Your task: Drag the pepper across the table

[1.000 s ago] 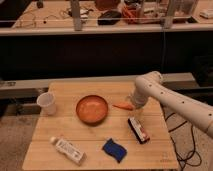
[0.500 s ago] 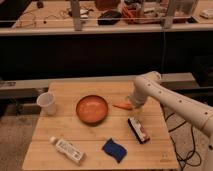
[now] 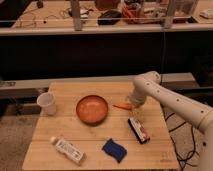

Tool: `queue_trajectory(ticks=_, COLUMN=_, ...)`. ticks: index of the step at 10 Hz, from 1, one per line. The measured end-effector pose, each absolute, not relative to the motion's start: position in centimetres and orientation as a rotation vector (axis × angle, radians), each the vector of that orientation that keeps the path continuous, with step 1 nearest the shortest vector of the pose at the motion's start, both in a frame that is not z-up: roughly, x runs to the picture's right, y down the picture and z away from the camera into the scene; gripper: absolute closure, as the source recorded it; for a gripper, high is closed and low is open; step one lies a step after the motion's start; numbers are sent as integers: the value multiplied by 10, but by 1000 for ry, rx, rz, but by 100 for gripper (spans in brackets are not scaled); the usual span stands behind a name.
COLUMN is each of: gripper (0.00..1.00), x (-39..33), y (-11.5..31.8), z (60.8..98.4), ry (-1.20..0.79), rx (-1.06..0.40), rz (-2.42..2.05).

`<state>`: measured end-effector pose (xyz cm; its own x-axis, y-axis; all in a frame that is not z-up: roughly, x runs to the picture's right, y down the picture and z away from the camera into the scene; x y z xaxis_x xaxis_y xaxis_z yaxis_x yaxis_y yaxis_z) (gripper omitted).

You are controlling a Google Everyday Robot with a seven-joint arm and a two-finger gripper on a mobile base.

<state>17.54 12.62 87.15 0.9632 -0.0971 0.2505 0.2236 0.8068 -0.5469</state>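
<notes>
Right of the orange bowl [image 3: 92, 109], the pepper [image 3: 122, 106] is lying on the table [image 3: 100, 90], with its right end meeting the gripper [image 3: 134, 102]. The jaws are standing released, gripping nothing. You are setting up the drag: bring the gripper down onto the pepper, keep light downward pressure, and pull slowly so that it is not rolling free. Bare planks are showing toward the far edge, so that is likely the clearest path. The bowl is blocking the left path and the black packet [image 3: 139, 130] the near one, while the right edge is sitting close. 3 further items, the cup [image 3: 47, 103], bottle [image 3: 67, 150] and blue sponge [image 3: 114, 150], are resting well apart.
</notes>
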Motion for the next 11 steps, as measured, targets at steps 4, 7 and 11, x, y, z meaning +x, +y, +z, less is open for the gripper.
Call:
queue_trajectory(ticks=4, gripper=20, x=175, y=130, z=874, ry=-214, rx=-618, rz=-169)
queue_trajectory(ticks=7, gripper=20, x=175, y=134, z=876, ry=-213, rx=-625, rz=-165)
queue_trajectory(ticks=11, gripper=20, x=175, y=138, z=879, ry=-213, rx=-629, rz=-156)
